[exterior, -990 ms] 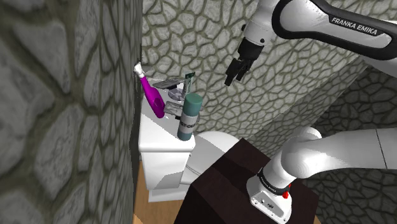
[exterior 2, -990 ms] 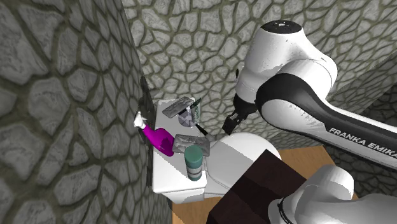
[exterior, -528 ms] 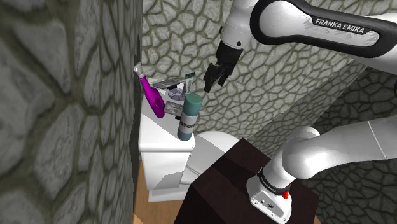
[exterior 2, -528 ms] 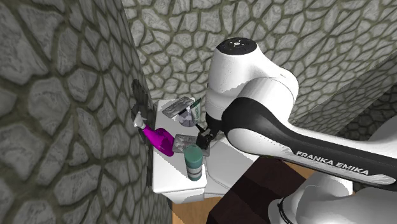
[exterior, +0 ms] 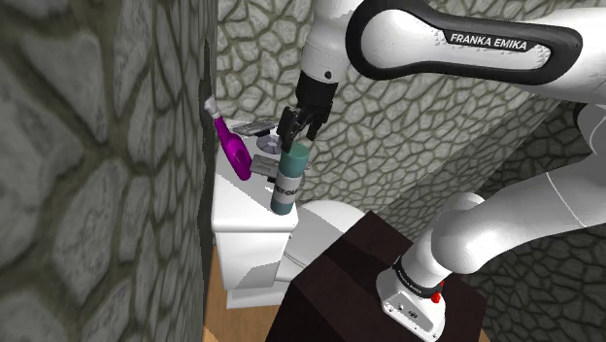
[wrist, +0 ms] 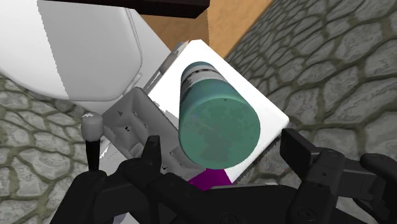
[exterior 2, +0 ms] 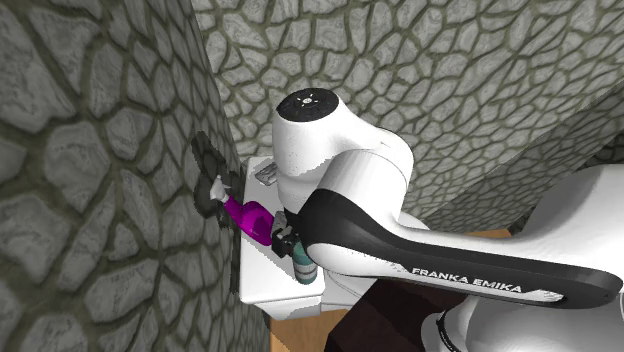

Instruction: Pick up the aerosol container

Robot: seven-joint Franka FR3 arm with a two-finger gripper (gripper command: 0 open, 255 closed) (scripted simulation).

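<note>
Aerosol can (exterior: pixel 287 182), teal-capped with a grey body, stands upright on the white toilet tank lid (exterior: pixel 243 212), near the end closest to the dark stand (exterior: pixel 361 282). A purple spray bottle (exterior: pixel 233 146) sits further along the lid by the stone wall (exterior: pixel 97 165). The black gripper (exterior: pixel 296 137) hangs right over the can's cap, and in the wrist view its fingers (wrist: pixel 151 149) are spread wide to either side of the cap, clasping nothing

I see my gripper (exterior: pixel 297 134) hanging just above the teal cap of the spray can (exterior: pixel 287 182), fingers apart. The can stands upright on the white toilet tank (exterior: pixel 243 216), near a purple bottle (exterior: pixel 232 146).
</note>
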